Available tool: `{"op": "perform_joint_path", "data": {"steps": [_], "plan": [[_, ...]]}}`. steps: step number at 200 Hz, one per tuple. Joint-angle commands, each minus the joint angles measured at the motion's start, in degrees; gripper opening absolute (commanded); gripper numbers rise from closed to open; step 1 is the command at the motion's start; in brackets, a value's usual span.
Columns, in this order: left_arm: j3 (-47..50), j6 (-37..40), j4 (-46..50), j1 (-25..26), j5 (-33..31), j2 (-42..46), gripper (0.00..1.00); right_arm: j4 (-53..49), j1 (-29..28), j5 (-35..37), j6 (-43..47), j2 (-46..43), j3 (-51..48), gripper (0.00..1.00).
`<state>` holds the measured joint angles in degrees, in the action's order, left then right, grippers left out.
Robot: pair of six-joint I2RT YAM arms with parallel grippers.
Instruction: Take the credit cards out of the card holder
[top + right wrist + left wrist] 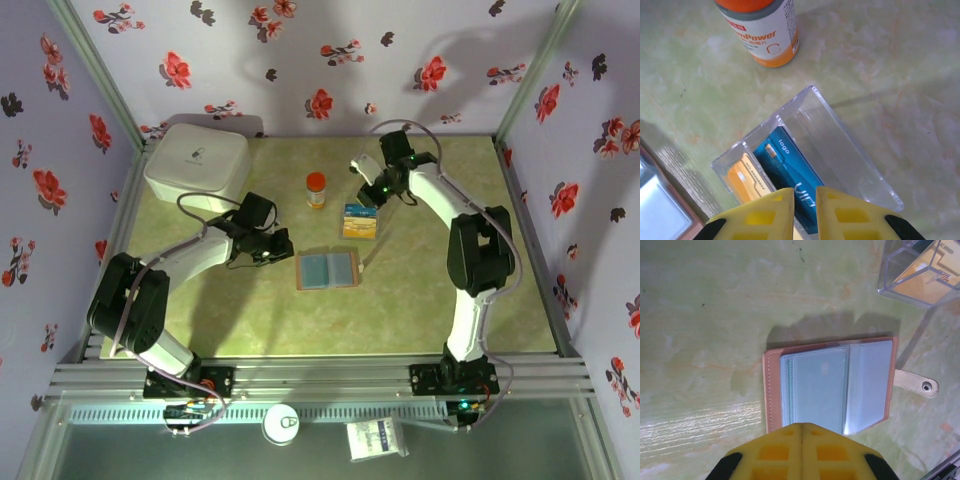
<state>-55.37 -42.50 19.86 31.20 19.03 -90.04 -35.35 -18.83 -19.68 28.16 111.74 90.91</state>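
Note:
The card holder (830, 385) lies open and flat on the table, with a reddish-brown cover, pale blue sleeves and a clasp tab (917, 384) at its right. I cannot tell whether any card is in the sleeves. My left gripper (802, 426) is shut, its tips over the holder's near edge with nothing visible between them. A blue credit card (790, 175) and an orange-yellow one (745, 177) lie in a clear plastic box (840, 145). My right gripper (805, 192) hangs just above the blue card, its jaws a narrow gap apart and not touching it.
An orange-capped bottle (762, 30) stands just beyond the clear box (360, 222). A white lidded case (197, 165) sits at the back left. The card holder (327, 270) lies mid-table between the arms. Floral walls close in the table on three sides.

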Motion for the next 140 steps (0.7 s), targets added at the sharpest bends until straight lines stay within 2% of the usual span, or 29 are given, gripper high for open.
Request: {"op": "perform_joint_path", "data": {"steps": [1, 70, 140], "plan": [[1.0, -0.3, -2.0, -0.4, -0.2, -0.3, 0.03, 7.4, -2.1, 0.8, -11.7, -3.6, -4.5, 0.19], [2.6, -0.8, -4.9, -0.3, 2.1, -2.2, 0.03, 13.4, -11.1, 8.4, -32.4, -10.5, -17.4, 0.19], [3.9, -1.5, -7.5, 1.3, 3.9, -4.5, 0.03, 23.7, -17.7, 8.8, -50.9, -17.0, -29.9, 0.2]]}}
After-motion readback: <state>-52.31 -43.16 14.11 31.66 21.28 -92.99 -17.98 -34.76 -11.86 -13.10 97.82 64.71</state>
